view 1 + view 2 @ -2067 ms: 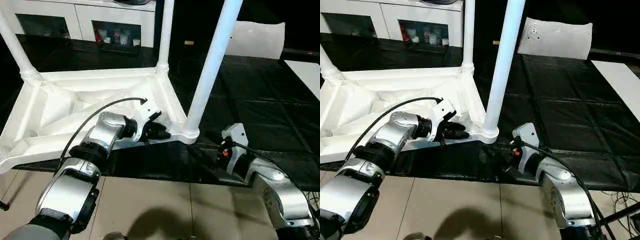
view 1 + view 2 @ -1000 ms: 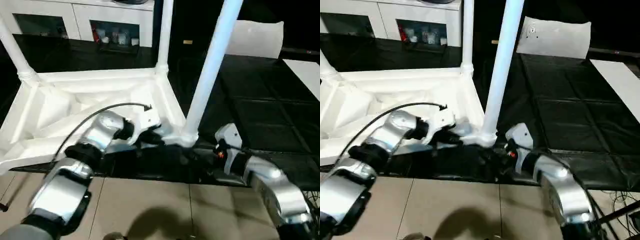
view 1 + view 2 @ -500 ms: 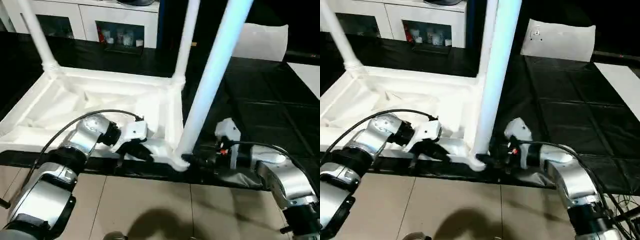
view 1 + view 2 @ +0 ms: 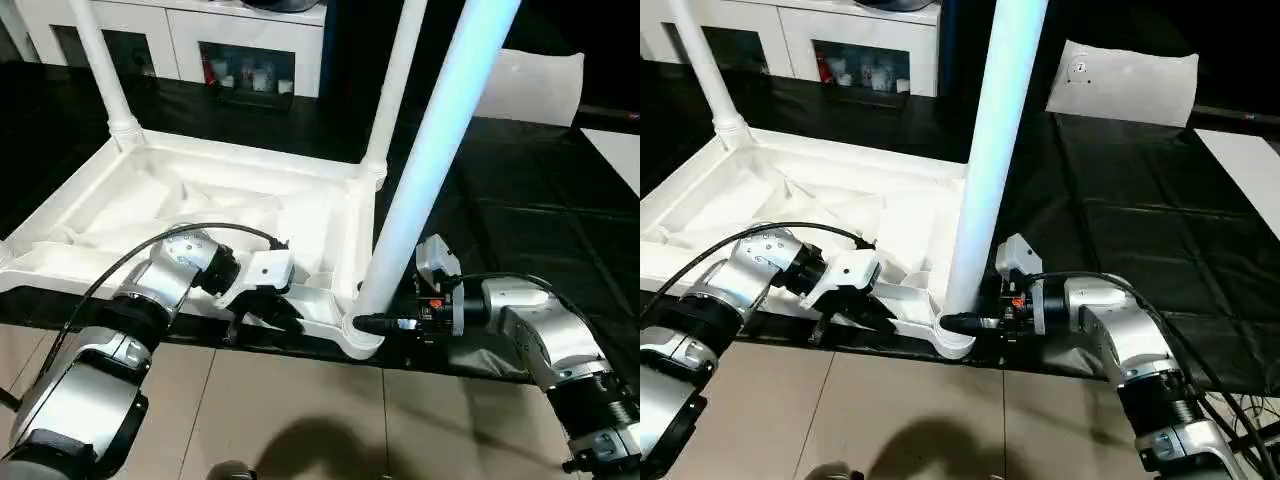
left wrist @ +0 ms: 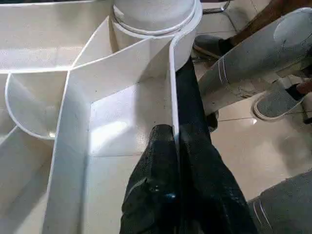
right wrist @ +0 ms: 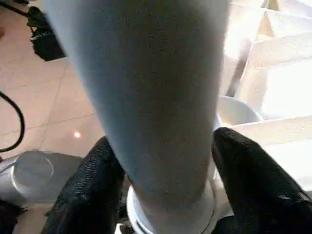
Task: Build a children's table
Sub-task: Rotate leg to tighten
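Left end effector (image 5: 175, 146) pinched on table (image 4: 200, 190) rim, right end effector (image 6: 165, 161) (fingers spread) flanking leg (image 4: 420, 170).

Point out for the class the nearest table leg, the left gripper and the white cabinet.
nearest table leg (image 4: 425, 170), left eye view, middle of its shaft.
left gripper (image 5: 176, 146), left wrist view, fingertips pinching the table's rim wall.
white cabinet (image 4: 190, 25), left eye view, door frame.

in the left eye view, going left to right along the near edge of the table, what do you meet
left gripper clamped on the near rim of the upturned table top → near corner socket with its leg → right gripper around the leg's base
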Available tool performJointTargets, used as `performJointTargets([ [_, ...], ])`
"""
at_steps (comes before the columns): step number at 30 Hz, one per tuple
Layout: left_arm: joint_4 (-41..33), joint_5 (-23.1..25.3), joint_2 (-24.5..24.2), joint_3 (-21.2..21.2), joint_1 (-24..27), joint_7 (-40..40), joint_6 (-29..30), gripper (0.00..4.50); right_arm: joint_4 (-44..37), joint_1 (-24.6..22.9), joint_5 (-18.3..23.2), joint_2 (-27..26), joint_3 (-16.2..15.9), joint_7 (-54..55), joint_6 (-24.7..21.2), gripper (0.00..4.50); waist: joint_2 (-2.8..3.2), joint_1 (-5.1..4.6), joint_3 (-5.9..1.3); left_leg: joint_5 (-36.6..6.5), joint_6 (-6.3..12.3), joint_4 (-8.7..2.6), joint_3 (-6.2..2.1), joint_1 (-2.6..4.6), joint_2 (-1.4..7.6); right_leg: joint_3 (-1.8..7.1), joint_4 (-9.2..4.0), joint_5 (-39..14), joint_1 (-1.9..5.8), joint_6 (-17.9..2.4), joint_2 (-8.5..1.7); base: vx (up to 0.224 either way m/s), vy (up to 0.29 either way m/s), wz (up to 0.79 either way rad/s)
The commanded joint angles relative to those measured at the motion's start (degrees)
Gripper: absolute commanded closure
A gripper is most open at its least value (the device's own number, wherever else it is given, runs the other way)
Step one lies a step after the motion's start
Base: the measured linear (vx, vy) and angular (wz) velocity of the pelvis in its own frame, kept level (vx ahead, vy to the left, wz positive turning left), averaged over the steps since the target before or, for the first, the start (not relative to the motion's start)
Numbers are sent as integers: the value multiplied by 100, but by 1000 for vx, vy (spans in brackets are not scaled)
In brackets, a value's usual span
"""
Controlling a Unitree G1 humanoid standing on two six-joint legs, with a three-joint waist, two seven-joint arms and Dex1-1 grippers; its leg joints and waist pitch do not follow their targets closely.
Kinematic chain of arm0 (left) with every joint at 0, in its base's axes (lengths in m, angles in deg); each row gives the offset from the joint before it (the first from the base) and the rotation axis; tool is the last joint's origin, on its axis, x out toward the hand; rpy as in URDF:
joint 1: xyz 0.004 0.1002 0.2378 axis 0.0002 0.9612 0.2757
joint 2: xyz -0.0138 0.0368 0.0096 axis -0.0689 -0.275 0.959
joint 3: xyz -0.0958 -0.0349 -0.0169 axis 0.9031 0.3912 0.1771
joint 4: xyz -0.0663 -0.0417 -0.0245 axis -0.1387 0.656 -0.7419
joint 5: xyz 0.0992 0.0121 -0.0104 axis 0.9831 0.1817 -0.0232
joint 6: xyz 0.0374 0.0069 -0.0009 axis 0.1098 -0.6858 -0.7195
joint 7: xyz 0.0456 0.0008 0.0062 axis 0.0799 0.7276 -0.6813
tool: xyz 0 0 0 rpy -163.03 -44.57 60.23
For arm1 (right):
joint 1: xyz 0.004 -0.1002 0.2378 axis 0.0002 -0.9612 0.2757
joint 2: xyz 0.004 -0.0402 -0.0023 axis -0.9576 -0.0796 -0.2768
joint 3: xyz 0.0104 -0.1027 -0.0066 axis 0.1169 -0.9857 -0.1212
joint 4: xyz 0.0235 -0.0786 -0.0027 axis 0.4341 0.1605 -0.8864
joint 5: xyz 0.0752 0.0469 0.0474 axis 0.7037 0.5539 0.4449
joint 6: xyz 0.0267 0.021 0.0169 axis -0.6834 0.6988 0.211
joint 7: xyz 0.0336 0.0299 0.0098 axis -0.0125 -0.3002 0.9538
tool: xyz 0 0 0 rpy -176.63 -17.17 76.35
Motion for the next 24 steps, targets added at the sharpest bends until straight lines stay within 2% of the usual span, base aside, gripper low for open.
performJointTargets([
  [1,-90,122,34,-260,17,-242,-90,450,44,100,-27,39,-64,-81,57,199,-15,-19,-398,-752,313,-367,4,22,194,330,-392,-710,331,-1289,-366,0,0,0],
  [6,-47,175,29,-262,16,-207,-107,450,157,139,-26,38,-105,-236,107,240,4,-16,-391,-793,280,-372,3,26,196,331,-403,-808,324,-1276,-369,0,0,0],
  [10,29,229,45,-260,-17,-84,-106,450,68,71,-13,24,-117,-266,47,251,-4,-18,-387,-841,264,-376,3,25,194,331,-409,-830,326,-1257,-364,0,0,0],
  [12,76,228,101,-205,-48,91,8,450,-42,1,46,1,-96,-219,-37,252,1,-15,-382,-869,261,-379,5,35,196,333,-419,-871,317,-1247,-360,0,0,0],
  [14,202,295,244,-114,-147,593,368,450,-220,-151,104,-167,-16,214,-325,253,-4,1,-367,-896,262,-383,13,54,195,339,-439,-955,302,-1224,-355,0,0,0],
  [16,253,319,301,-81,-187,781,497,450,-229,-177,68,-233,-5,400,-366,253,-12,-3,-345,-1021,211,-403,-2,45,190,331,-472,-1258,310,-1162,-377,0,0,0],
  [18,397,106,625,214,-350,1327,986,450,-93,-144,-231,-638,45,1388,-485,253,7,-37,-286,-1484,18,-428,-12,108,173,320,-587,-2255,245,-908,-385,0,0,0],
  [19,414,81,669,248,-373,1397,1031,450,-58,-123,-271,-698,56,1527,-517,253,-7,-63,-281,-1619,-45,-433,-37,110,151,300,-644,-2777,249,-721,-402,-54,-1,-1],
  [21,515,-84,970,463,-531,1853,1348,450,177,32,-387,-1159,198,2364,-675,254,1,-117,-286,-1689,-106,-439,-68,113,146,276,-694,-3135,233,-556,-414,-53,3,-2],
  [22,515,-84,970,463,-531,1853,1348,450,177,32,-387,-1159,198,2364,-675,255,-16,-147,-286,-1690,-118,-447,-75,100,143,273,-704,-3172,240,-517,-411,0,0,0],
  [23,652,-217,1286,677,-714,2418,1603,450,388,206,-425,-1701,416,3245,-808,255,-6,-190,-293,-1691,-106,-463,-101,63,150,250,-705,-3141,273,-495,-416,0,0,0],
  [24,705,-246,1392,749,-778,2626,1683,450,452,263,-455,-1890,491,3566,-840,255,28,-255,-295,-1741,-158,-482,-109,55,158,233,-687,-3063,248,-535,-398,0,0,0],
])
